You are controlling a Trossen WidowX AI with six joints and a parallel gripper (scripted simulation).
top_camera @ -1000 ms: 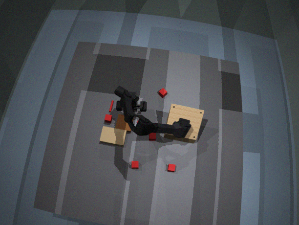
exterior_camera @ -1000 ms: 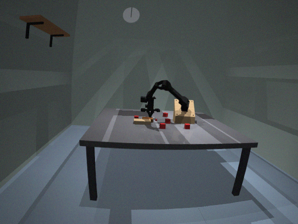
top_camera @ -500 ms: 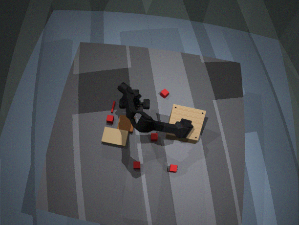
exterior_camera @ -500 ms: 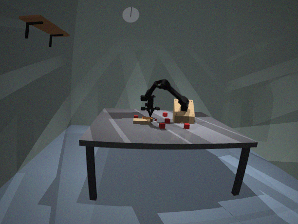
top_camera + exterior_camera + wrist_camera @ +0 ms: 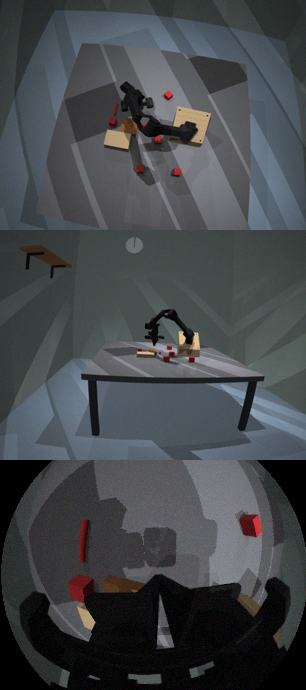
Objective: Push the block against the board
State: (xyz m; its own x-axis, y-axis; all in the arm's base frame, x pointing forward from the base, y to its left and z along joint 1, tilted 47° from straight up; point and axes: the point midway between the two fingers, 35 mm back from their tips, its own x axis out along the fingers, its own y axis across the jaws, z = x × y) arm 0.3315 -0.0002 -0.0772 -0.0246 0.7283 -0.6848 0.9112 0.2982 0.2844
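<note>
The square block is orange-brown and lies flat, partly hidden under the arm in the top view. The board is a pale wooden rectangle lying flat beside it. The block's near side appears to lie along the board's long far side, with no visible gap. The block reaches past the board's right corner, so their right edges are not even. My gripper is shut and empty, pointing down, raised above the table beyond the block.
Red cubes stand around the table. A thin red rod lies left of the arm. A small red piece is right of the block. The arm's base stands on a bolted wooden slab.
</note>
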